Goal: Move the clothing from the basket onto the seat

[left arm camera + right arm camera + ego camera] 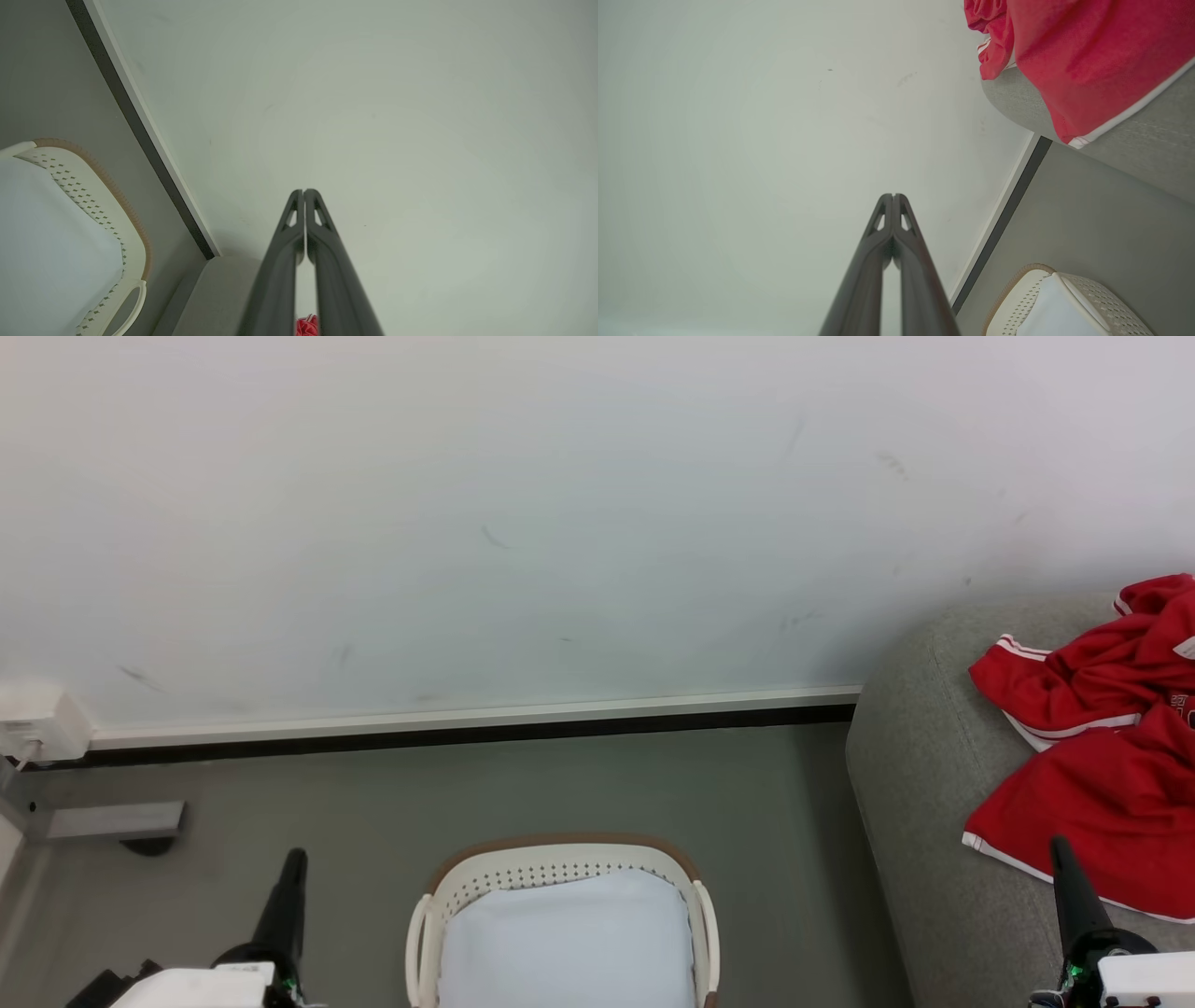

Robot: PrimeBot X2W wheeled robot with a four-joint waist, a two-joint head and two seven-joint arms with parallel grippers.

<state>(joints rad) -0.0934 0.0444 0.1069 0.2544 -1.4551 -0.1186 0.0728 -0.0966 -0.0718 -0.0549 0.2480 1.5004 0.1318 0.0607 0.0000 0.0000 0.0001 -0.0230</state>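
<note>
Nearest the camera, the left gripper rested at lower left, its two fingers pressed together with nothing between them, and the left wrist view showed the tips meeting. The right gripper stood at lower right, likewise clenched and empty. In the head view its tip overlapped the garment's white-trimmed hem, though whether it touched the cloth could not be told. Between the two sat the basket, with its white lining showing and no red in it. Beyond it, to the right, the clothing lay crumpled on the seat, a sleeve toward the rounded end and the rest running past the picture's right edge. The transfer looked done, so the step in hand was probably parking the arms. To do that well, the right arm should lift away from the hem rather than sweep across it, fingers kept together so no fold snags and drags the garment off the cushion. Farthest off, the grey floor met a scuffed white wall.
</note>
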